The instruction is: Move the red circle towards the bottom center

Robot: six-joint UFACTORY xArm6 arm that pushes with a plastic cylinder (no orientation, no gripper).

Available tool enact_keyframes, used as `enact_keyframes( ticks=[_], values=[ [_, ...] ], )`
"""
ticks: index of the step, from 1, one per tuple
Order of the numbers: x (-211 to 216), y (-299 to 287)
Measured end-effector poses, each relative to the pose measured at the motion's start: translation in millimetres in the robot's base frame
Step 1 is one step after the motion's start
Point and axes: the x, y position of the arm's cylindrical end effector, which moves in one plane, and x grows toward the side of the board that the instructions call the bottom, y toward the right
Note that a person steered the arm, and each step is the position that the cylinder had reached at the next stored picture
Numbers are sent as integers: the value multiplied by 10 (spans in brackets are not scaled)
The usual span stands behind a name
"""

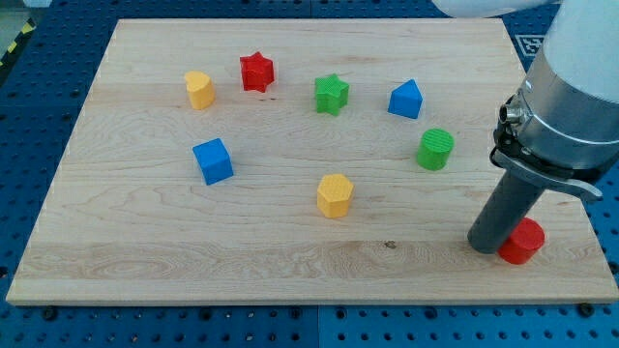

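Observation:
The red circle (523, 242) is a short red cylinder near the wooden board's bottom right corner. My tip (486, 244) is the lower end of the thick dark rod. It stands on the board touching the red circle's left side, partly hiding it. The arm's grey body rises above it toward the view's top right.
On the wooden board (193, 261): green cylinder (435, 149), blue block (406, 100), green star (332, 94), red star (257, 72), yellow block (199, 90), blue cube (213, 160), yellow hexagon (335, 195). The board's right edge lies close to the red circle.

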Motion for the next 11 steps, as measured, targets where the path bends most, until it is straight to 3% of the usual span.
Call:
enact_keyframes(
  ticks=[1,2,3,4,5,7,9,11],
  values=[
    [-12,-138],
    [-371,-502],
    [-777,-399],
    [-742,330],
    [-158,765],
    [-57,683],
    [-56,138],
    [202,233]
  ],
)
